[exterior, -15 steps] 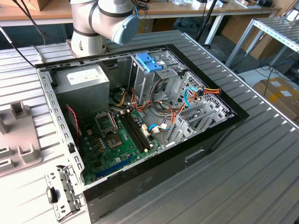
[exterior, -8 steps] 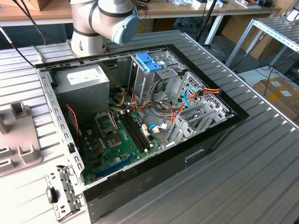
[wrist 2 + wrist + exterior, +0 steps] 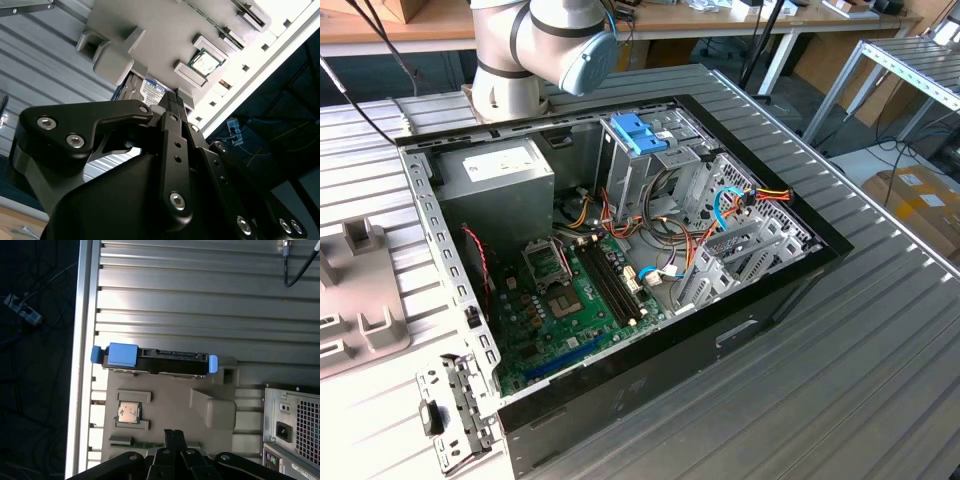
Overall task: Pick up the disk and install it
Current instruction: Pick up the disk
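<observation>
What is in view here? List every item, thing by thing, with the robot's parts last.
disk: one, dark grey in a light-blue carrier, at the tray's edge
tray: one, grey, on the table beside the case
processor chip: one, silver top, in a tray pocket
computer case: one, black, open, on the table
motherboard: one, green, on the case floor
power supply: one, grey, in the case corner nearest the arm
latch: one, blue, atop the metal drive cage
table: one, grey ribbed metal, under everything
arm: one, grey with a blue joint cap, beyond the case
hand: one, black, shut and holding nothing, over the tray, apart from the disk
</observation>
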Motion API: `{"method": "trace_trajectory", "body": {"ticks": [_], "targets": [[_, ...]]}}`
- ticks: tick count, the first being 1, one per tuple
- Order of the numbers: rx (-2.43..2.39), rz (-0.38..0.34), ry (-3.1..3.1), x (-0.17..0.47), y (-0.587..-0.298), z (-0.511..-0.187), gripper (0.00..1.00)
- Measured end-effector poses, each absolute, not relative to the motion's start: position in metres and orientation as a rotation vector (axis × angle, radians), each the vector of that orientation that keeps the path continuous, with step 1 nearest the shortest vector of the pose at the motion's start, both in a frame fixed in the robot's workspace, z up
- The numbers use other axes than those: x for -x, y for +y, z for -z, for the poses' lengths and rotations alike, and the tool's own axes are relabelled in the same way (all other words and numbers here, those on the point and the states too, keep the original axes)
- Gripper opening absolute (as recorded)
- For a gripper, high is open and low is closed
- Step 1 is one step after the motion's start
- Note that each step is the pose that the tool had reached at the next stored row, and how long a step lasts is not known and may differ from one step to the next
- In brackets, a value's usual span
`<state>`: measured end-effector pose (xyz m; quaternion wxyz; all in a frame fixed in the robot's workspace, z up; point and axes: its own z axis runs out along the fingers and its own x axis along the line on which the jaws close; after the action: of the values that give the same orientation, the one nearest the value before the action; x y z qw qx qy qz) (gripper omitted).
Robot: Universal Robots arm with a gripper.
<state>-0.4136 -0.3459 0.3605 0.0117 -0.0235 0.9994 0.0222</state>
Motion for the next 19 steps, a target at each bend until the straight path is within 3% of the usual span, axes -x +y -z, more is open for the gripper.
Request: {"method": "trace_trajectory", "body": {"ticks": [19], "targets": [[0.159,-0.070,3.115,0.4136,-0.3459,-0.3605,0.11]]}}
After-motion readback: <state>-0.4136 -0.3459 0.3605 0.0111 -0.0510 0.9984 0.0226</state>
